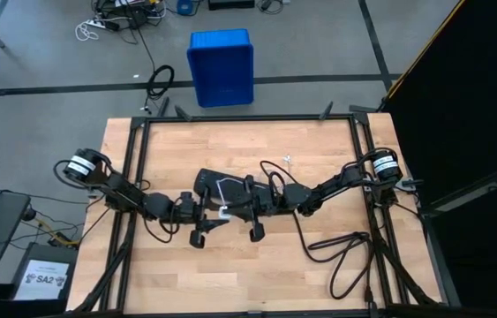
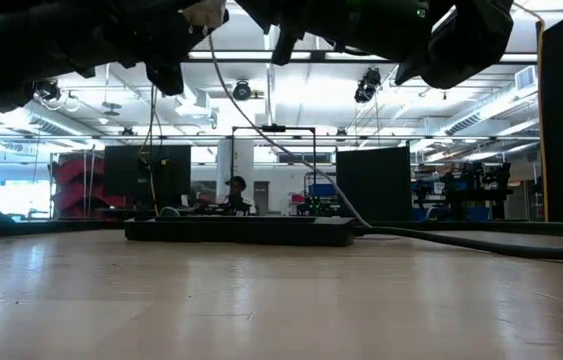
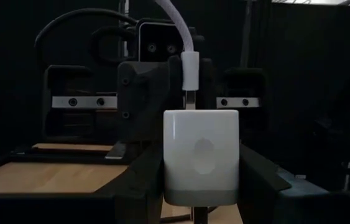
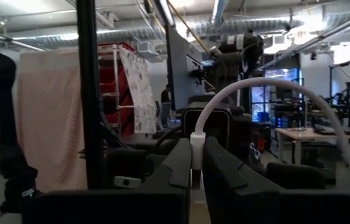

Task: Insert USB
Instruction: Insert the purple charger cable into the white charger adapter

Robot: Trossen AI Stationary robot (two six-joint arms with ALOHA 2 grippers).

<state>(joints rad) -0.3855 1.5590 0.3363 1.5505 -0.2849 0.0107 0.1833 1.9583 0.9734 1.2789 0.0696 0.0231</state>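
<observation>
Both grippers meet above the table's middle, clear of the wood. My left gripper (image 3: pixel 202 186) is shut on a white charger cube (image 3: pixel 201 155), which shows as a small white patch (image 1: pixel 222 213) in the high view. My right gripper (image 4: pixel 196 163), facing it, is shut on the white USB plug (image 4: pixel 198 148). The thin white cable (image 4: pixel 268 84) arcs away from the plug. In the left wrist view the plug (image 3: pixel 189 68) stands end-on to the cube, its metal tip (image 3: pixel 189 101) reaching the cube's face. How deep it sits I cannot tell. My left gripper pinches the charger cube between its two fingers (image 3: pixel 142 180), one on each side face (image 3: pixel 170 168). The cube is lifted clear of the table, and its port face points up. My right gripper pinches the USB's white plug housing (image 4: pixel 198 140) between its two fingers (image 4: pixel 178 165), which lie across the plug. The plug is lifted clear, upright, and points down at the cube. The cable leaves the plug's back and loops away slack.
A black power strip (image 1: pixel 217 187) lies flat on the table just beyond the grippers and also shows in the low view (image 2: pixel 241 230). Its thick black cord (image 1: pixel 345 252) loops over the table's right near part. A blue bin (image 1: pixel 222 66) stands on the floor past the far edge.
</observation>
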